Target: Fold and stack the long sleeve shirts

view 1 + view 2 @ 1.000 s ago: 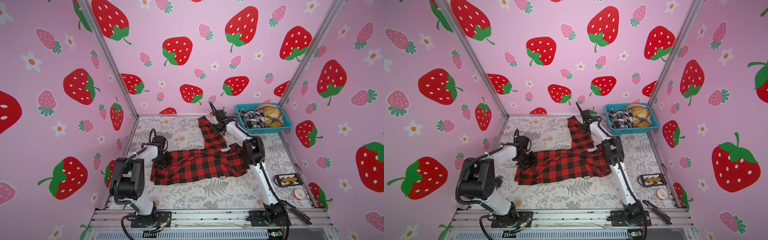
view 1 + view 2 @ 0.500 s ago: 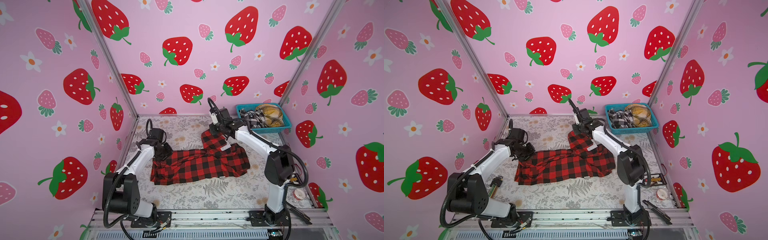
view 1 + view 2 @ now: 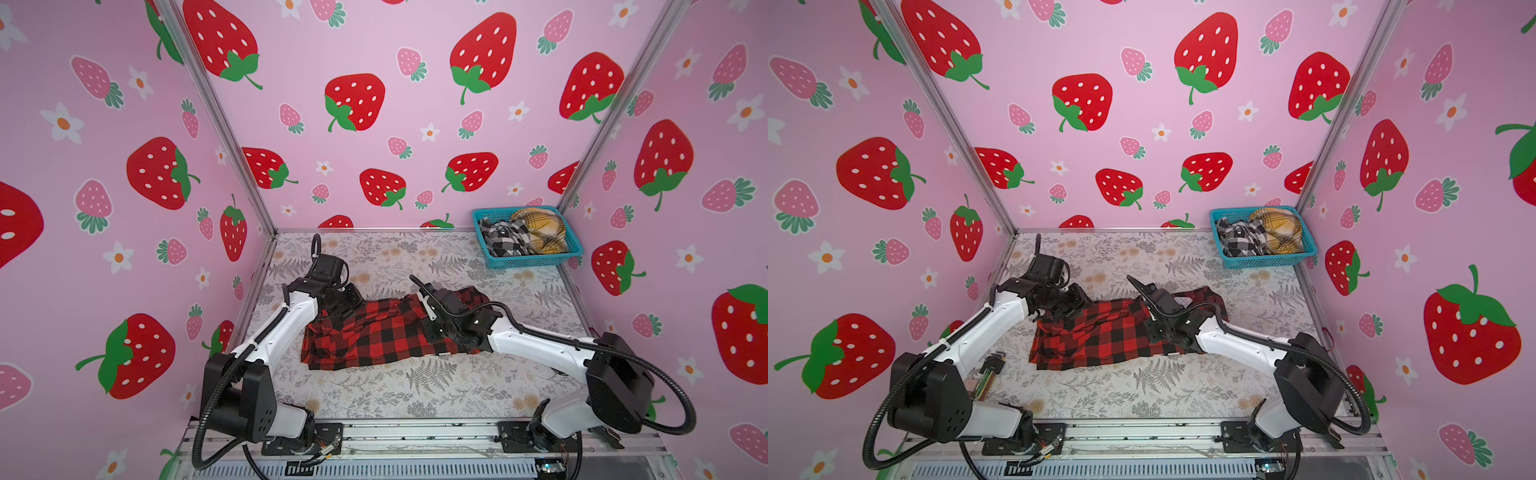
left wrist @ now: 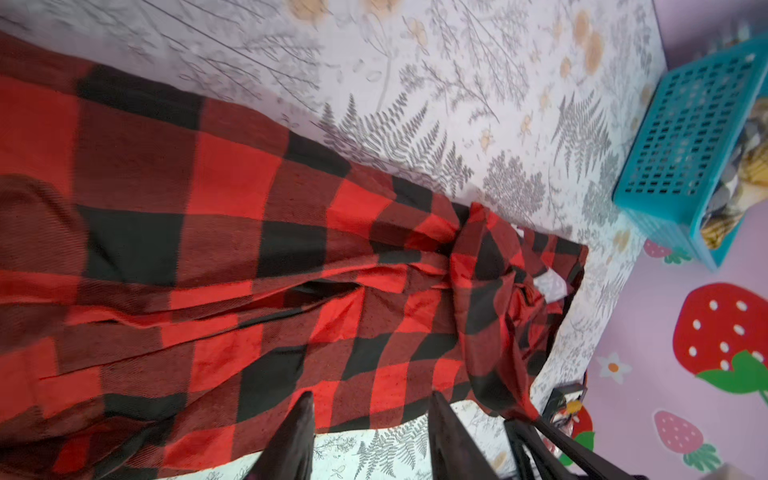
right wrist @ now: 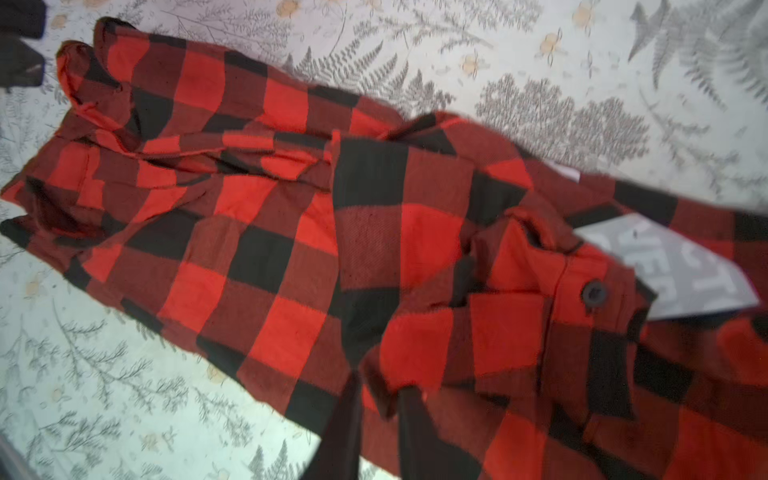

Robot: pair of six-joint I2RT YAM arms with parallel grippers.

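Moved: the sleeve that stretched toward the far wall 1 second ago now lies folded over the body of the red-and-black shirt (image 3: 374, 336); the right gripper (image 5: 380, 386) has come back from the far side with it.
Surface: table (image 3: 415, 395) under a pale cloth printed with grey ferns and tan flowers.
Room: pink walls (image 3: 374, 50) with red strawberries and white flowers on 3 sides; metal posts (image 3: 220, 116) rise at the 2 far corners.
Container: blue mesh basket (image 3: 536, 262) in the far right corner.
Contents: 2 crumpled shirts, a black-and-white plaid shirt (image 3: 500, 239) on the left and a yellow plaid shirt (image 3: 540, 232) on the right.
Task shirt: mid-table, a rumpled band running left to right.
Left tool: left gripper (image 4: 370, 397) at the shirt's far left end, jaws wide, nothing between them.
Right tool: over the shirt's right part, jaws parted narrowly above the cloth, gripping nothing.
Detail: grey tag (image 5: 673, 270) beside a dark button (image 5: 594, 292).
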